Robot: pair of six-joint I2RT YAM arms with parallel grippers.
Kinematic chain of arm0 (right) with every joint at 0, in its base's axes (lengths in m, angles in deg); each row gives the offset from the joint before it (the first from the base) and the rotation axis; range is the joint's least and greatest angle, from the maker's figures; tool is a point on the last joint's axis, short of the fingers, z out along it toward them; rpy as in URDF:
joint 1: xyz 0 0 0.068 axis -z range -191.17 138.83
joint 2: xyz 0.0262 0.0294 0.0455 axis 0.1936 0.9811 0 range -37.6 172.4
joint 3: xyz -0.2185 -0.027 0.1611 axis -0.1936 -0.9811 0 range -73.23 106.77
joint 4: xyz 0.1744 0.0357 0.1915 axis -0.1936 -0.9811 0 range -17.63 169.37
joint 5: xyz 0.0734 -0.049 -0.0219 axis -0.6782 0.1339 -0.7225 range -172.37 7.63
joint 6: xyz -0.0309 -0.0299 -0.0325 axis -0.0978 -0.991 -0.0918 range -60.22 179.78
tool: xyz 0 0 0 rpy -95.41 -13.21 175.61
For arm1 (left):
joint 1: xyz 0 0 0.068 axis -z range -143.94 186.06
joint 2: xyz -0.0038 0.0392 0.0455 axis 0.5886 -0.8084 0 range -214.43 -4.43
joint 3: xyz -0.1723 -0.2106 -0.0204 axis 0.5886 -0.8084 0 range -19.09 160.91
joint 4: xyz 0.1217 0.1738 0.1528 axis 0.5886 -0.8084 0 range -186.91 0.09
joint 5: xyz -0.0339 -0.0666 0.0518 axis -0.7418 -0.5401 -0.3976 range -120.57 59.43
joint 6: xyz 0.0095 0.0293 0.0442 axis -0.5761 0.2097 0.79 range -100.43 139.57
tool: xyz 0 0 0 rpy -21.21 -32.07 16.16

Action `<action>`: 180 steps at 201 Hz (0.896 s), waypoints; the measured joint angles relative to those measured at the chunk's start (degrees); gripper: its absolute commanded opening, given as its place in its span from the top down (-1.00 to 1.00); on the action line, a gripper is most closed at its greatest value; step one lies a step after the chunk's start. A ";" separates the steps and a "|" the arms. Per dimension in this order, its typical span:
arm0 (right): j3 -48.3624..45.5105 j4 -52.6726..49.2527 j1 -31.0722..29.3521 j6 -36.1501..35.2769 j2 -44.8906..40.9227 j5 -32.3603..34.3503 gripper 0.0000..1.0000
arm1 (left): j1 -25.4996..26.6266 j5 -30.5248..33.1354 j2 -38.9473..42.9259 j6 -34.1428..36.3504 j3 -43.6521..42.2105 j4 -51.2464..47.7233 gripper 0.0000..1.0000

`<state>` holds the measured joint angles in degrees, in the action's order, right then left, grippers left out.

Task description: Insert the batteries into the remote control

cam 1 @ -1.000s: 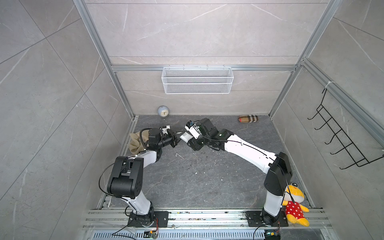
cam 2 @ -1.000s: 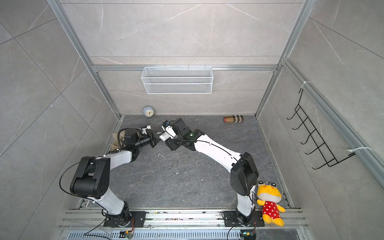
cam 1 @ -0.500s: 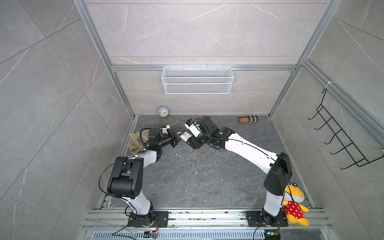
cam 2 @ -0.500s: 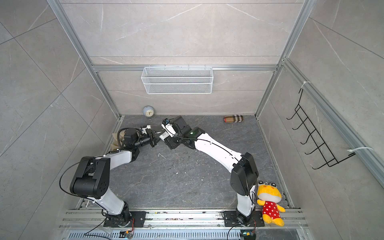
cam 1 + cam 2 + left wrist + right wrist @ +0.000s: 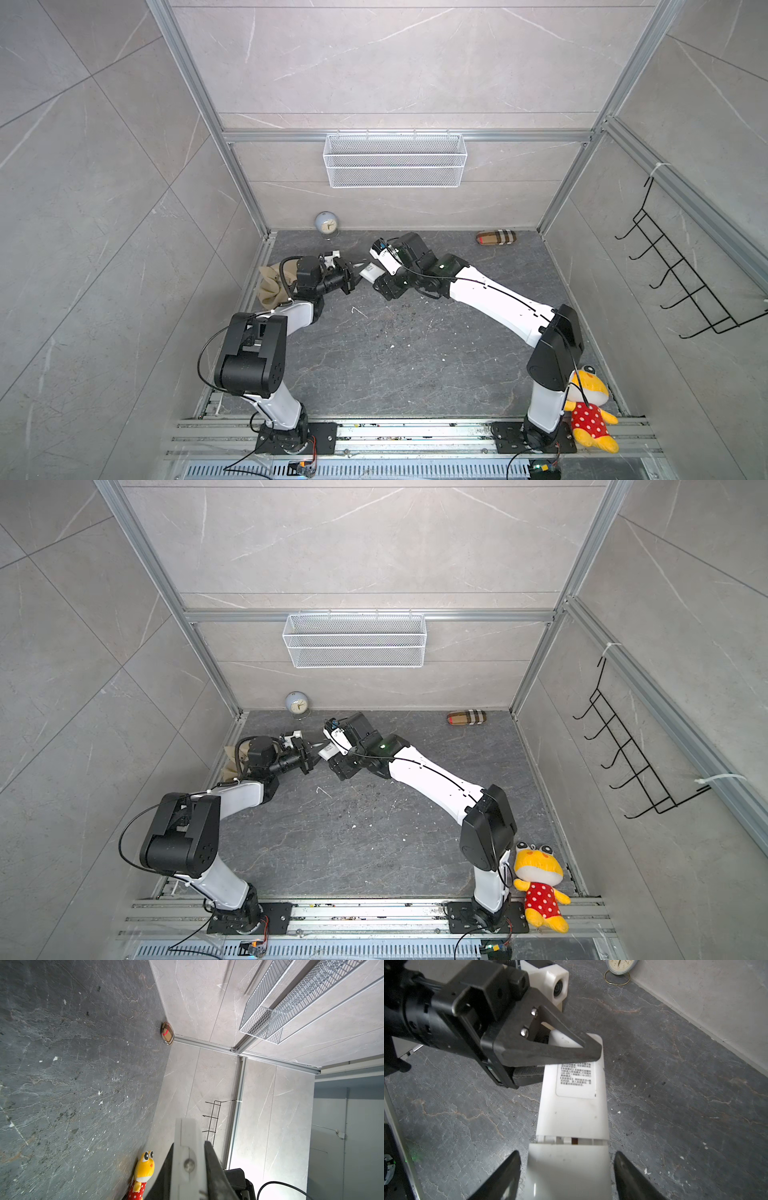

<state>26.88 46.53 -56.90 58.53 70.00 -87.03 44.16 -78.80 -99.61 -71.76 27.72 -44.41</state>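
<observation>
Presently, little change is recorded against the earlier top views: both arms remain met just left of centre.

Item: white oblong plastic remote control (image 5: 573,1113), label side up, apparently lifted off the dark grey stone-look worktop (image 5: 675,1105), far end pinched by the left tool (image 5: 571,1059).

White back cover (image 5: 566,1167) is left short of closed, a slit showing. Batteries unseen, presumed inside; loading is judged nearly done.

Right tool (image 5: 568,1159): jaws spread, flanking the cover without touching.

Left arm folded; right arm stretched diagonally, wrist bent.
</observation>
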 measured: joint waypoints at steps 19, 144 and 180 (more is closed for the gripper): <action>0.00 0.00 0.00 -0.04 0.00 0.00 -0.34 | 0.00 0.00 0.00 -0.13 0.00 0.02 1.00; 0.81 -0.50 0.00 0.17 0.37 0.63 -0.12 | 0.00 0.02 0.00 -0.74 0.00 1.38 1.00; 1.20 -0.92 0.00 0.20 0.42 0.63 -0.12 | 0.00 0.02 0.00 -0.85 0.00 1.73 1.00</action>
<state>28.08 45.62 -56.90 58.72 70.41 -86.40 44.16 -78.78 -99.61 -72.61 27.72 -42.68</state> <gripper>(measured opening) 0.568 0.184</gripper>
